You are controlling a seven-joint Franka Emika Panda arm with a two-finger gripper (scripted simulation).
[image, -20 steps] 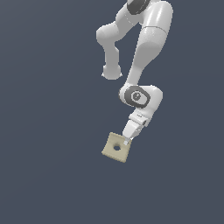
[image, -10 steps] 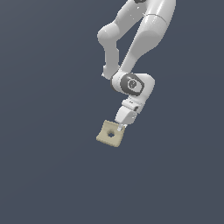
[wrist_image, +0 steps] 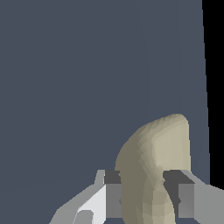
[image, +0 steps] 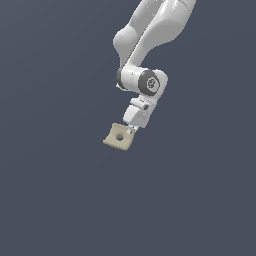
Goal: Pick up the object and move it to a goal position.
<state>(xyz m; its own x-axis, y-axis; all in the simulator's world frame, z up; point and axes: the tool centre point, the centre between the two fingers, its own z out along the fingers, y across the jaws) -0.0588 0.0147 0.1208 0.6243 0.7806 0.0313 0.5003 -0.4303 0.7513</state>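
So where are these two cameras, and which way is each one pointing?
Exterior view: it sits off the arm, where exactly I cannot tell; it looks at the white arm, its claw and the beige plate with a hole.
Wrist view: it rides on the wrist and looks along the claw; only the two fingers show, closed on the plate, seen edge-on.
Shared: both show the claw gripping that plate against a plain dark grey background.

No readable text, labels, brand marks, numbers or signs anywhere in either view. Nothing printed on the white glossy robot arm (image: 150, 30), on the flat square beige plate with a round hole (image: 119, 137), or on the plain dark grey-blue background.
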